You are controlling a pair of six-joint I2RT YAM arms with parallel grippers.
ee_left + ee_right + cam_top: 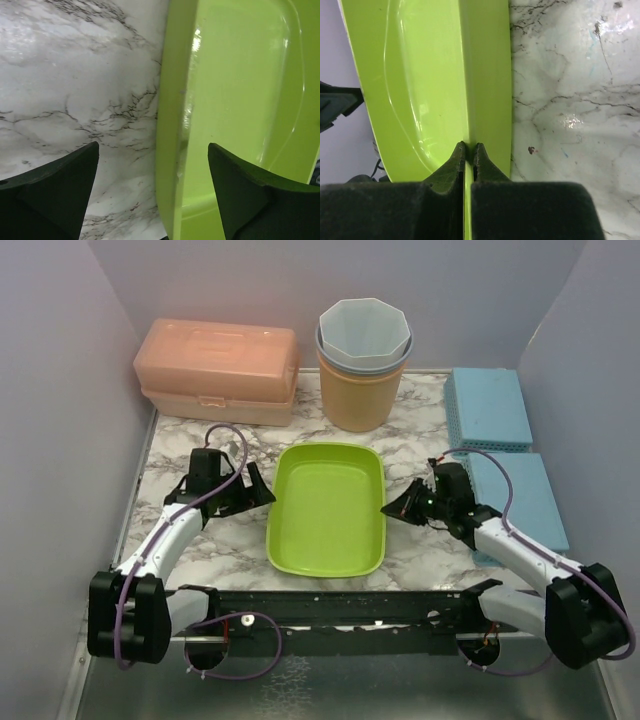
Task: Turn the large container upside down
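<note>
While the right hand [468, 148] is clamped on the rim of the green container [327, 510], the left hand [152, 146] stands wide apart, straddling the opposite rim.

Wrist views crop green container [240, 100]

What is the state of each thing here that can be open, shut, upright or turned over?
green container, upright, open side up, not yet turned.
right claw, shut on the green container's right rim.
left claw, open, one finger on each side of the left rim.
orange box, lid shut.
stacked buckets, upright, nested, open side up.
</note>
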